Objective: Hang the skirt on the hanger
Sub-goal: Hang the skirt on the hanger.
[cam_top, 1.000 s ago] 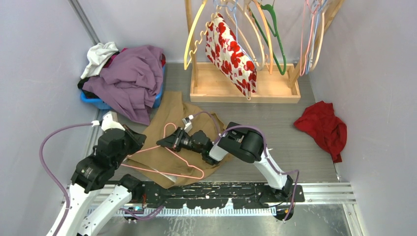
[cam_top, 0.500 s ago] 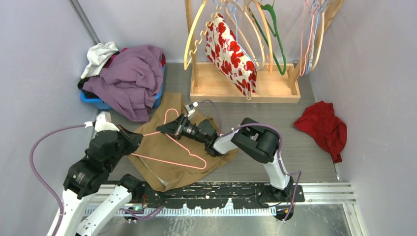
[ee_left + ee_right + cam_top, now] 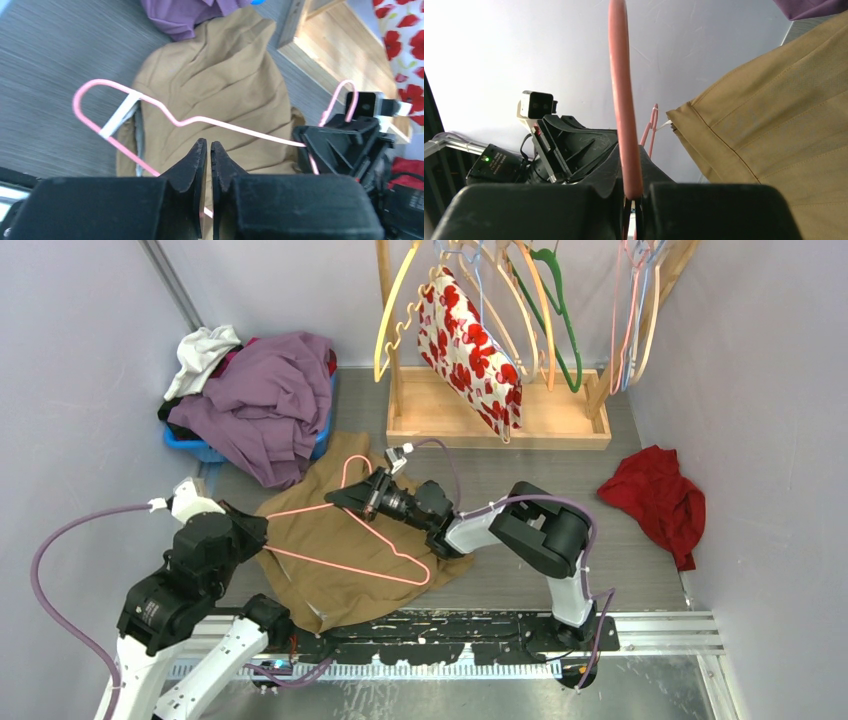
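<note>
in the last second the right gripper [image 3: 630,192] shoved the pink hanger [image 3: 624,100] further back across the tan skirt [image 3: 225,85], fingers clamped tight on the wire near the hook. the left gripper [image 3: 208,150] pulled out to the left, fingers almost touching, with the lower bar seen through the slit. the skirt's lying on the table under the hanger, so i'd say they're still lining it up and it's not hung yet.

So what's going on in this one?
The right arm holds a pink hanger just above a tan skirt. The right gripper is shut on the wire near the hook. The left gripper is near the hanger's opposite corner, not holding it. The skirt is not on the hanger yet; it lies crumpled underneath it.
</note>
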